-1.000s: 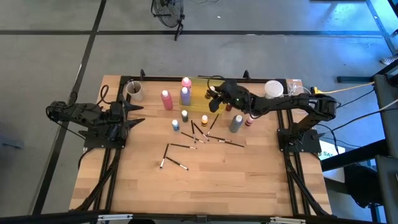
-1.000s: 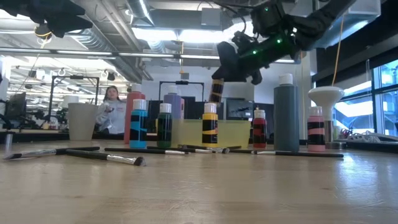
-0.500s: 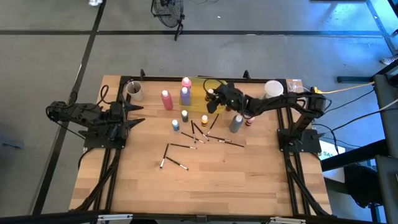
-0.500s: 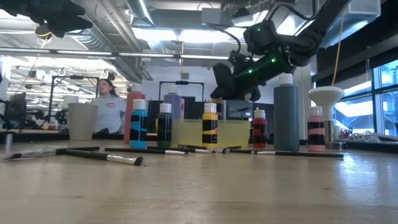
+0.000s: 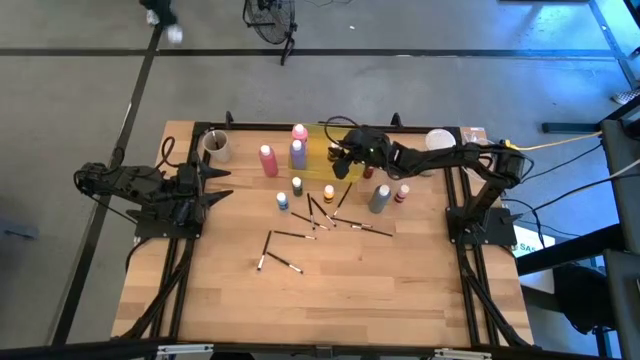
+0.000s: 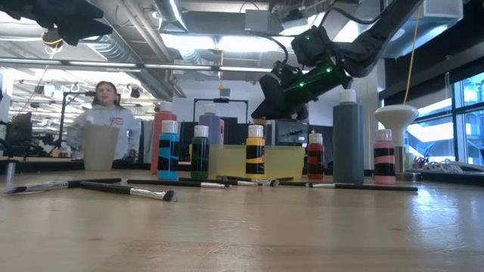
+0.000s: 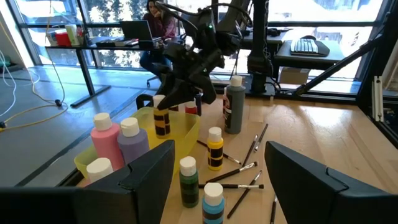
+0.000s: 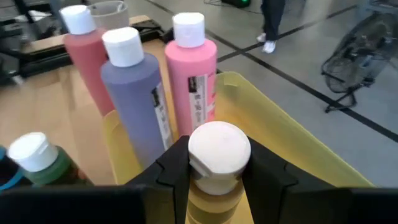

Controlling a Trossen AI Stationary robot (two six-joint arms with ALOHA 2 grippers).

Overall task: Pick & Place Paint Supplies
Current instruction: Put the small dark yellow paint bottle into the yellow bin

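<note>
**High view notes: right claw carrying a small bottle over the yellow tray**

High view is showing the wooden desk (image 5: 330,290) with both arms reaching in from its sides. Left arm is waiting at the desk's left edge, its left claw (image 5: 222,184) standing spread and gripping nothing.

Translucent yellow tray (image 7: 184,127) is sitting at the far middle of the desk. A purple squeeze bottle (image 8: 138,99) and a pink squeeze bottle (image 8: 194,74) are standing inside it at one end; another pink squeeze bottle (image 5: 267,160) is standing on the desk just beside the tray. A grey squeeze bottle (image 6: 348,140) is standing nearer the right arm.

Right claw (image 8: 214,177) is hanging above the tray, pinching a small white-capped paint bottle (image 7: 162,119) with a yellow-brown body, clear of the tray floor.

Small paint bottles, green (image 6: 200,151), blue (image 6: 169,149), yellow (image 6: 255,151) and red (image 6: 315,156), are standing in front of the tray.

Thin brushes (image 5: 300,233) are lying scattered on the desk's middle.
</note>
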